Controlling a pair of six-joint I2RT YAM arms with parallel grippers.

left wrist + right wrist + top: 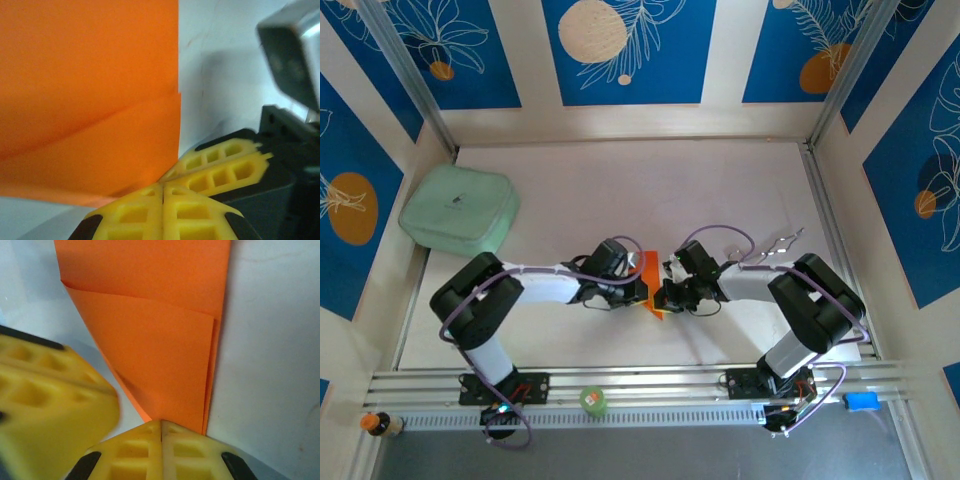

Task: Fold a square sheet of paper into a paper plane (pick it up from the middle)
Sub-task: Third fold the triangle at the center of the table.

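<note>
While the two arms meet in the middle of the top view, the thin bright orange square sheet of paper [651, 268], already creased into a pointed wedge, lies on the pale flat table [620, 190] a little below the centre of the frame. The left gripper [642, 291] stands close against its left side and the right gripper [666, 296] close against its right side.

In the left wrist view the paper takes the upper left of the frame, one folded layer over another. The yellow fingers [130, 215] at the bottom edge are pressed together, and the paper's lower corner touches their tips.

In the right wrist view the wedge runs down to its point at the bottom centre, where this gripper's fingers are pressed together too. I cannot tell if either one nips a layer.

I judge that a fold is being flattened near the point. The next move calls for one gripper to pin the paper while the other rubs along the crease, because such thin paper may slip.
</note>
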